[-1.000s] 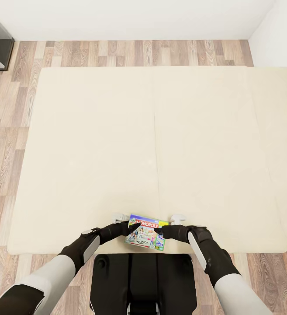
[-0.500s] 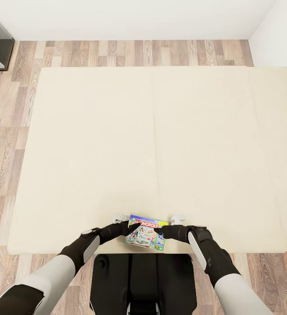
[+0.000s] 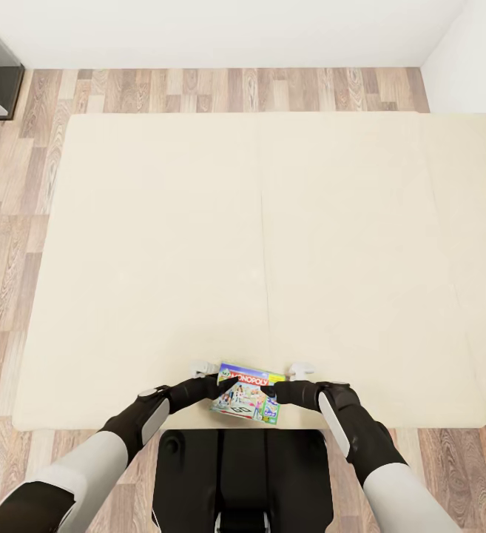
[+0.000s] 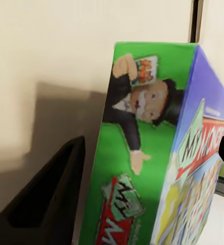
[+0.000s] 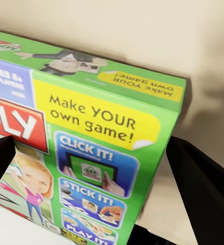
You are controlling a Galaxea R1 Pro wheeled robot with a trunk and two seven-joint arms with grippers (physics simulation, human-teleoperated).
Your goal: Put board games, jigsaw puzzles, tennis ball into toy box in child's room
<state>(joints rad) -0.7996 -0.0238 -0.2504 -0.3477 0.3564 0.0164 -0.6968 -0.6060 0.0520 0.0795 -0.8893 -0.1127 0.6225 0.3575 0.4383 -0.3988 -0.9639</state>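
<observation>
One flat green-and-white Monopoly game box (image 3: 247,393) sits at the near edge of the wide beige bed (image 3: 257,222), with the left claw (image 3: 214,383) and the right claw (image 3: 278,391) open around its two sides. Judging by this, nothing is boxed yet.

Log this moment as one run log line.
scene: beige bed | object: green Monopoly game box near bed's front edge | left hand: at box's left side | right hand: at box's right side | grip: unclear
</observation>
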